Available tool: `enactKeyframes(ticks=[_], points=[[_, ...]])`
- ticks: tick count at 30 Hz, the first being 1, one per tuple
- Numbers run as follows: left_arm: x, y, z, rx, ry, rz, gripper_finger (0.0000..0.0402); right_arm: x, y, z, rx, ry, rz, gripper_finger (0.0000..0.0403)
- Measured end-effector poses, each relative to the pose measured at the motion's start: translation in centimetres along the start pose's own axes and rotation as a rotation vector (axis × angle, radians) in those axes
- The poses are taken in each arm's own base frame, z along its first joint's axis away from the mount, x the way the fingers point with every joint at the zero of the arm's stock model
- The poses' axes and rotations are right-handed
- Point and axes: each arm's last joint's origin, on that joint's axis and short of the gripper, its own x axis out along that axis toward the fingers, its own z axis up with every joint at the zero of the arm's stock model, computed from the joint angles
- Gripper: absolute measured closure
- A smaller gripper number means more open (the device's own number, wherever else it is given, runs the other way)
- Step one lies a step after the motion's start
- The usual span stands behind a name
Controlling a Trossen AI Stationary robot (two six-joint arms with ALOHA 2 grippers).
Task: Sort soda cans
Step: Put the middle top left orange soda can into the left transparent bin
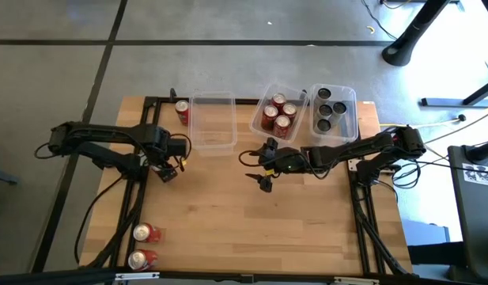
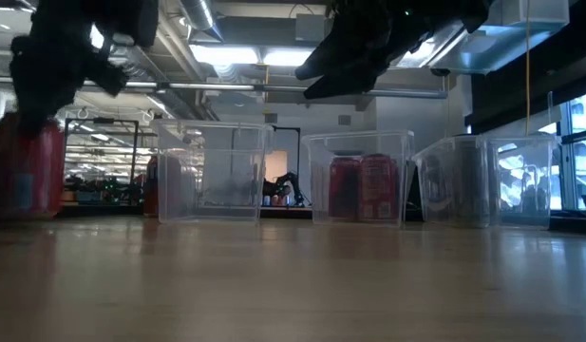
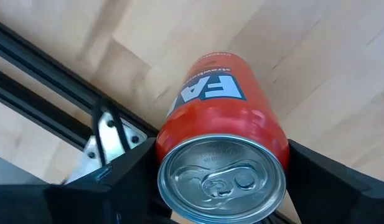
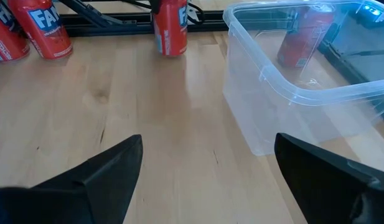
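A red can (image 3: pixel 221 130) with a silver top sits between the fingers of my left gripper (image 3: pixel 223 190), at the table's left-middle (image 1: pixel 166 168). In the low view the same can (image 2: pixel 27 171) shows under that gripper. My right gripper (image 1: pixel 263 168) is open, hovers mid-table and touches nothing (image 4: pixel 210 168). Three clear bins stand along the far edge: an empty one (image 1: pixel 212 123), one with red cans (image 1: pixel 279 115), one with black cans (image 1: pixel 333 109). A loose red can (image 1: pixel 182 111) stands left of the empty bin. Two more red cans (image 1: pixel 145 232) (image 1: pixel 141 259) stand at the near left. My left gripper pinches the red can by its upper side wall (image 3: pixel 179 134), just below the silver rim, one finger on each side. The fingers (image 3: pixel 126 174) come from above, pointing down. The can stays upright; I cannot tell whether its base is on the table or just above it.
Black frame rails (image 1: pixel 137 198) run along the table's left side, and more (image 1: pixel 366 222) along its right. Bare wood lies between the bins and the near edge (image 1: pixel 259 229). The empty bin's wall (image 4: pixel 266 106) is close ahead of my right gripper.
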Motion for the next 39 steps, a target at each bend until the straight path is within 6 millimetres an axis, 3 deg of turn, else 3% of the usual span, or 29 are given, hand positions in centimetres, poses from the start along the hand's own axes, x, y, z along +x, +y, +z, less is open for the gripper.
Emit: enactKeyframes(ticks=[10,26,32,39], points=[[-4.9,0.5,-0.2,0.045,-0.063,-0.026,0.0112,0.0,0.0,0.0,-0.001,0.003,0.0,0.0042],[-13.8,1.6,0.1,0.065,-0.432,-0.084,0.0112,0.0,0.0,0.0,-0.003,0.002,0.0,0.0042],[-14.8,2.1,2.9,0.065,-0.461,-0.006,0.0112,0.0,0.0,0.1,-0.001,-0.008,0.001,0.0042],[-14.3,2.3,8.7,0.107,-0.416,0.083,0.0112,0.0,0.0,0.1,-0.001,-0.008,0.001,0.0042]])
